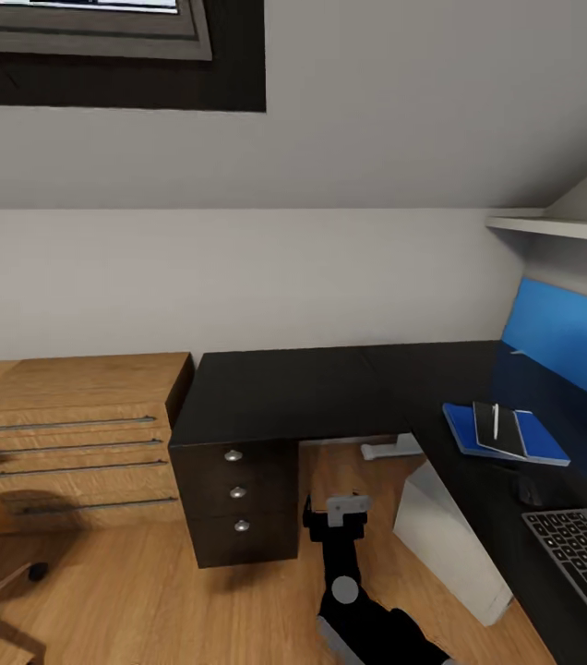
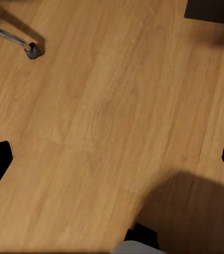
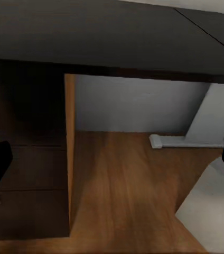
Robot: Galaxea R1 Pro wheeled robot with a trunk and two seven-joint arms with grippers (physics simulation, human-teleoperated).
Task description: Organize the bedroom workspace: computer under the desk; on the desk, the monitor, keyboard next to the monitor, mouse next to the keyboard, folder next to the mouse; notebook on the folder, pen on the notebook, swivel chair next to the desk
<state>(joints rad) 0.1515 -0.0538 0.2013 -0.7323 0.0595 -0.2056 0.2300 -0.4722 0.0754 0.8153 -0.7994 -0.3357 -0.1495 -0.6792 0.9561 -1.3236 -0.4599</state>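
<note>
The folder (image 1: 541, 437), bright blue and flat, lay on the glossy black worktop (image 1: 330, 388) beyond the right tool (image 1: 335, 519), whose fingers stood apart.

Head cam looks down from high over the desk (image 1: 330, 388) corner; left wrist stares straight at floor (image 2: 106, 121), right wrist peeks low under that same desk (image 3: 112, 37).
</note>
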